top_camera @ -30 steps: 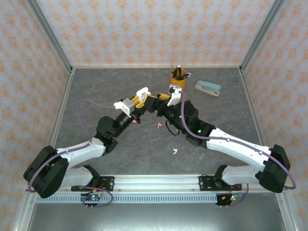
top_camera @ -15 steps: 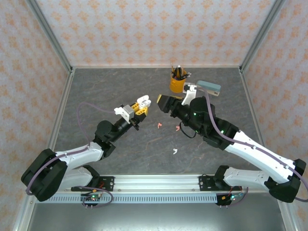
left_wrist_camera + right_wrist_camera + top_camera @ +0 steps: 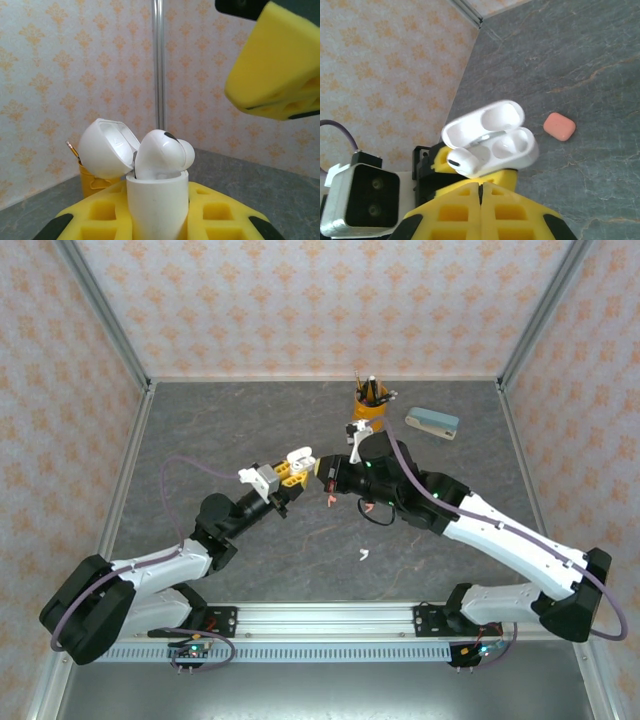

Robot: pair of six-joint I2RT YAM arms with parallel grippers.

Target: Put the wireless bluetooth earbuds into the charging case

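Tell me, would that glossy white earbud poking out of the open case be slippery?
Probably: the glossy white earbud looks smooth and rounded, so a grip could slip. Being small plastic, it is likely stiff and light. It sits high in the open white plastic case, so a nudge might tip it out.

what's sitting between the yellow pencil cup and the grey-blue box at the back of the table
Nothing. In the top view, the short stretch of table between the pencil cup and the grey-blue box is bare.

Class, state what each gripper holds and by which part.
Left gripper holds the open white charging case by its lower body; right gripper is shut, empty.
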